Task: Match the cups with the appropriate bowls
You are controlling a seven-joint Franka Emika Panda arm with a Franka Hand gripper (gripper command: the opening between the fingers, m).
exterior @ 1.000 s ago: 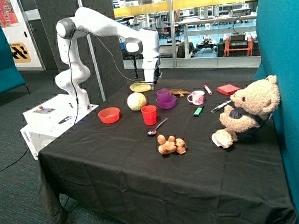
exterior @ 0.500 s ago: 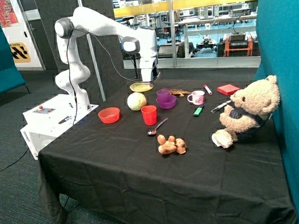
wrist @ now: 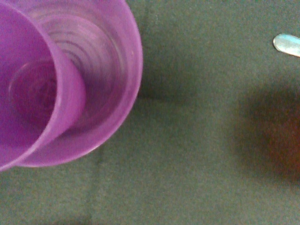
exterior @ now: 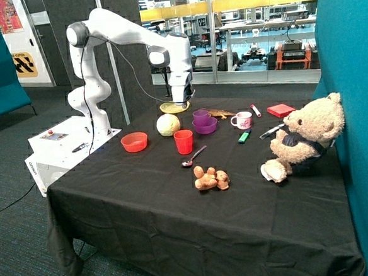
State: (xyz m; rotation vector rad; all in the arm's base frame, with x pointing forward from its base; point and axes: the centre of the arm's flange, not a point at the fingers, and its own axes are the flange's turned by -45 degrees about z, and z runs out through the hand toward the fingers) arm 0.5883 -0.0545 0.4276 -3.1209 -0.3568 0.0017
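The purple cup (exterior: 201, 116) stands inside the purple bowl (exterior: 206, 127) at the middle back of the black table. In the wrist view the purple cup (wrist: 33, 89) leans against the inner wall of the purple bowl (wrist: 110, 70). The red cup (exterior: 183, 141) stands alone on the cloth in front of the purple bowl. The red-orange bowl (exterior: 134, 142) sits empty nearer the robot base, apart from the red cup. The gripper (exterior: 180, 103) hangs above the cloth, just beside the purple bowl and holding nothing that shows.
A yellow-green plate (exterior: 172, 107) and a pale round ball (exterior: 168, 124) lie near the gripper. A spoon (exterior: 193, 156), whose tip also shows in the wrist view (wrist: 287, 43), a small brown plush (exterior: 211, 179), a white-and-pink mug (exterior: 242, 120), a green marker (exterior: 244, 137) and a teddy bear (exterior: 304, 136) also lie on the table.
The gripper has hardly moved and is still beside the purple cup and bowl. The objects on the table have not moved.
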